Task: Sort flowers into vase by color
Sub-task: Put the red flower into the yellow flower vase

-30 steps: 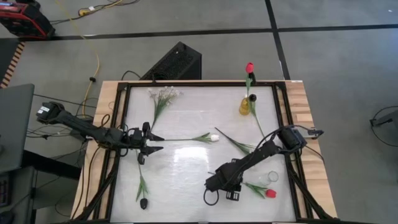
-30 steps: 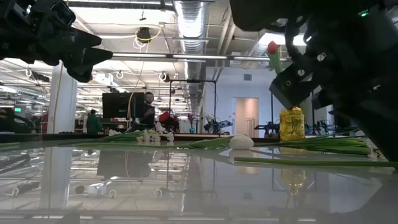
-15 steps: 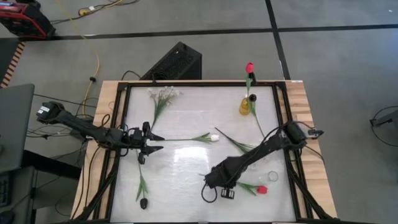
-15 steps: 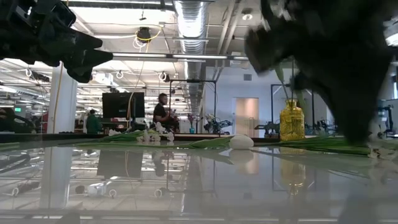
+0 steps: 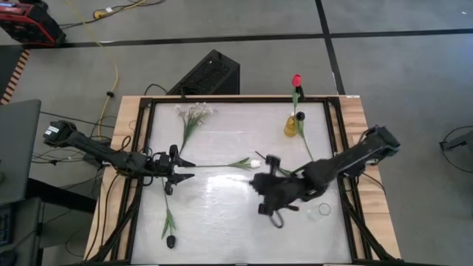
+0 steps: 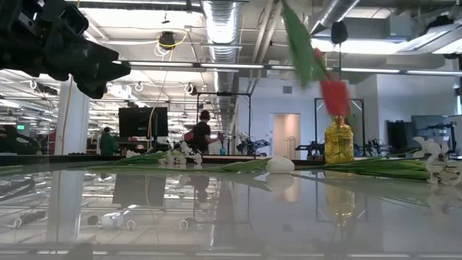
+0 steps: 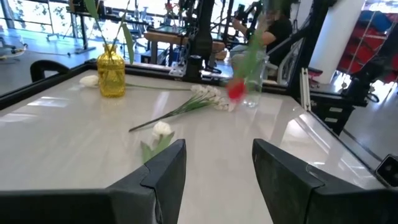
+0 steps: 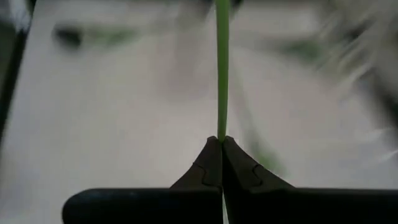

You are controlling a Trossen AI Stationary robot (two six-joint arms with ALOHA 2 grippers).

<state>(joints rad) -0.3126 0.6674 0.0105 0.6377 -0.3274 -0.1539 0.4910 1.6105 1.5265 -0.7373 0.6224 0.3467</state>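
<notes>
Above the glossy white desk [image 5: 222, 214] centre, the right hand [image 8: 221, 144] pinches a red tulip's [image 6: 333, 95] thin green stem, lifted near the ribbed yellow vase [image 5: 291, 126]; the left hand [image 5: 185, 169] hovers part open at the left.

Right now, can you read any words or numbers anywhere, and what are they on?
None can be read.
The yellow vase shows no label.
The screen in the room behind the table is too dark and small to read.
The black box on the floor shows no readable text.
</notes>
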